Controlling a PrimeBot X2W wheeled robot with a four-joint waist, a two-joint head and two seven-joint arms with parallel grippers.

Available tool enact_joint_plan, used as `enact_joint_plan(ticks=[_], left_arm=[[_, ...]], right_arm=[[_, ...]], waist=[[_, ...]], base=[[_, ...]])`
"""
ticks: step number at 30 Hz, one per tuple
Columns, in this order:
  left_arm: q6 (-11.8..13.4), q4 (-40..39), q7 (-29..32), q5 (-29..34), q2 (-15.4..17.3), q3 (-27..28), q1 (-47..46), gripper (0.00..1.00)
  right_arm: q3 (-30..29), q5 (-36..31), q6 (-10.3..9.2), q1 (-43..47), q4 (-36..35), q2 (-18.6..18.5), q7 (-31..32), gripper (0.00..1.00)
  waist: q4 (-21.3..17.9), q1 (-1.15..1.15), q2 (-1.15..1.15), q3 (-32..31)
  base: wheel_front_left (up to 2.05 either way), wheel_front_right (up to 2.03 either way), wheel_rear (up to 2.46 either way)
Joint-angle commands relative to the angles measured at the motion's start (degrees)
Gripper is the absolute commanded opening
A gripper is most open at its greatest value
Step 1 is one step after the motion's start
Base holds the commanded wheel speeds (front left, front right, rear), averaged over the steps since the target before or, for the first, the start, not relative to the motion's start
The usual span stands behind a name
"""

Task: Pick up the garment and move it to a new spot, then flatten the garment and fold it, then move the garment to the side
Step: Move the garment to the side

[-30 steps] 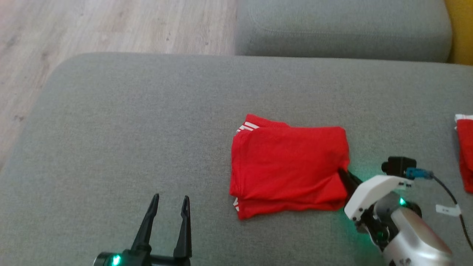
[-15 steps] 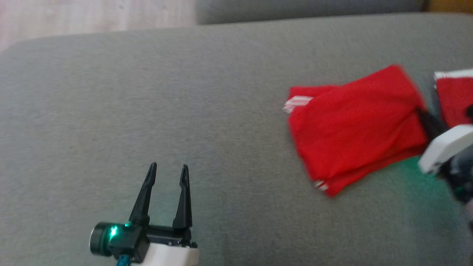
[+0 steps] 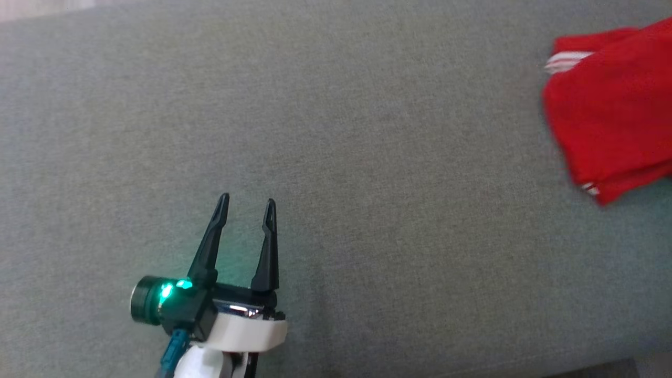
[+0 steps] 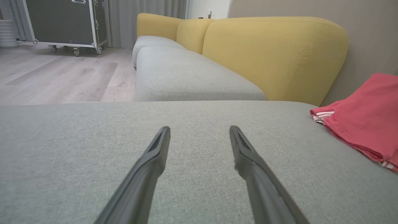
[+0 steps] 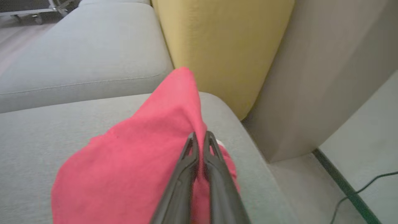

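Garment (image 3: 609,110) far right on cushion (image 3: 367,157), near the corner by the backrest (image 5: 224,46); open cushion to its left. Right gripper (image 5: 201,134) clamped on its raised edge (fingers together); left gripper (image 3: 247,202) spread wide, holding nothing.

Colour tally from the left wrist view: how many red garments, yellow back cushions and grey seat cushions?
Red garment: 1
Yellow back cushions: 3
Grey seat cushions: 3
Total: 7
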Motion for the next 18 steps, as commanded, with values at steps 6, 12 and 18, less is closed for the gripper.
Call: enact_joint_plan(ticks=[6, 12, 18], left_arm=[[-0.29, 0.32, -0.54, 0.53, -0.37, 1.37, -2.18, 1.0], [1.01, 1.86, -0.54, -0.63, -0.37, 1.24, -1.21, 1.0], [1.52, 3.31, -0.54, -2.39, -0.37, 0.73, 1.14, 1.0]], right_arm=[[-8.09, -5.75, -0.04, 2.98, -1.62, -0.61, 0.69, 1.0], [-11.44, -11.35, -0.04, 11.27, -6.2, 7.85, 0.55, 1.0], [-7.9, -13.89, -0.04, 19.46, -9.87, 18.31, -0.91, 1.0]], waist=[[0.45, -0.01, 0.0, -0.04], [3.25, -0.01, 0.0, -4.78], [6.12, -0.01, 0.0, -10.23]], base=[[0.0, 0.0, 0.0], [0.0, 0.0, 0.0], [0.0, 0.0, 0.0]])
